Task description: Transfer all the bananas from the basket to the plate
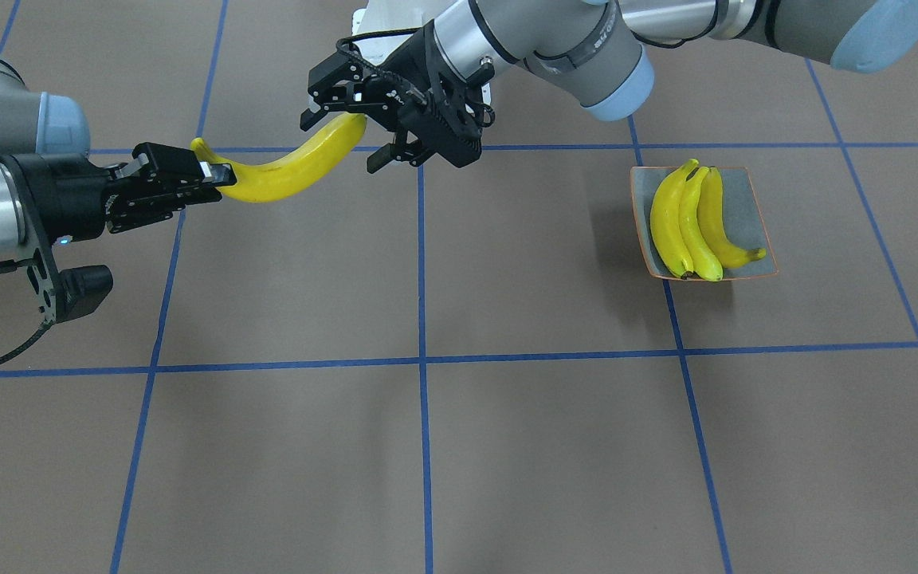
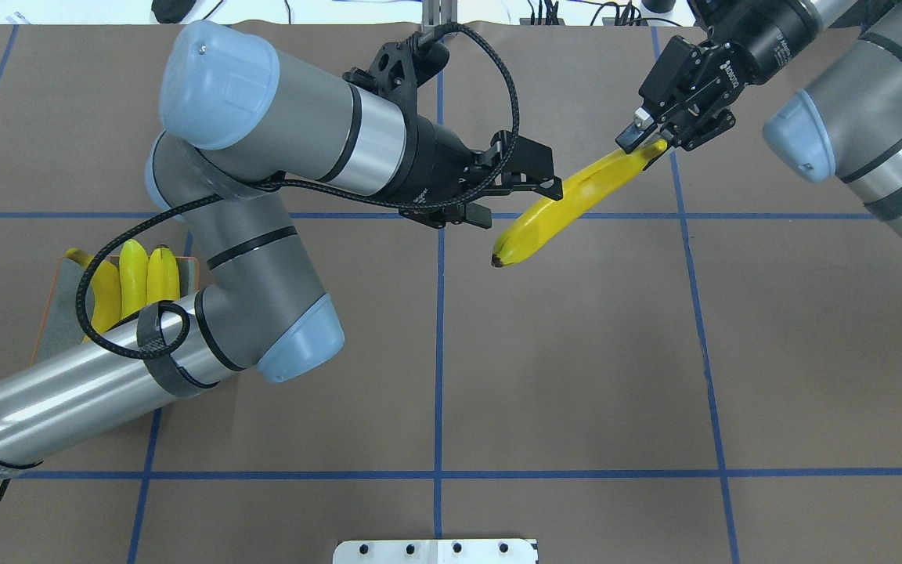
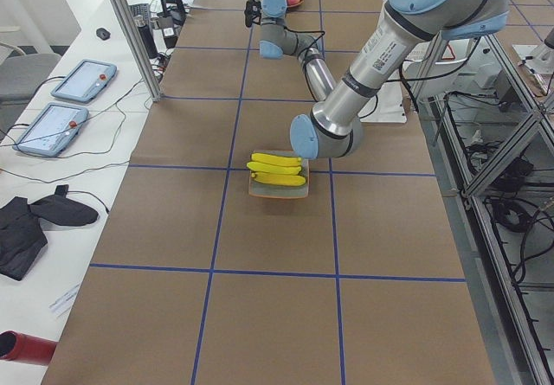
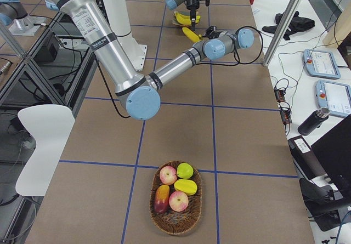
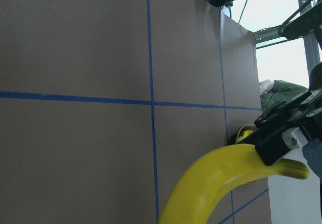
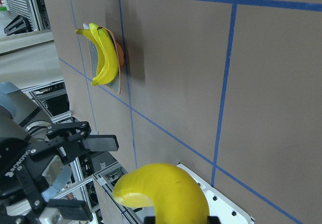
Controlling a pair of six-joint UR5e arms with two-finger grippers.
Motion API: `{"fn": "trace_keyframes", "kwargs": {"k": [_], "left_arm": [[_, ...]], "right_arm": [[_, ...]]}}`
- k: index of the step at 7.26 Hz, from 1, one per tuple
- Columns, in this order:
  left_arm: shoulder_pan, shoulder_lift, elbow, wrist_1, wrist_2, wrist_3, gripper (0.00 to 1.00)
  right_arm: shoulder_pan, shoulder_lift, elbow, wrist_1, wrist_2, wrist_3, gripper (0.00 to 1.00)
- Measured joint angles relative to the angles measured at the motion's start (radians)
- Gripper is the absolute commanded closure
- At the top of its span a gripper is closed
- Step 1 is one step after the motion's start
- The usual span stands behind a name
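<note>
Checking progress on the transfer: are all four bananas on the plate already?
No, only three bananas lie on the plate; the fourth banana is held in the air by the right gripper.

One bright yellow, curved banana (image 1: 292, 171) is held clear of the counter (image 1: 507, 279). Its stem end is pinched by the fingers (image 1: 205, 170) of the right gripper (image 1: 224, 171). Its other end lies between the spread fingers (image 1: 317, 116) of the left gripper (image 1: 343, 142). Three more bananas (image 1: 690, 223) are laid side by side, touching, on the square grey-green, orange-rimmed plate (image 1: 746, 203), well apart from both pairs of fingers.
</note>
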Motion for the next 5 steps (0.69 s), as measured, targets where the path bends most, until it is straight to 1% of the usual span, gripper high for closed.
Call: {"fn": "trace_keyframes", "kwargs": {"k": [5], "left_arm": [[0.023,-0.028,0.036,0.001,0.000,0.000,0.00]], "right_arm": [[-0.001,0.000,0.005,0.000,0.000,0.001,1.00]]}}
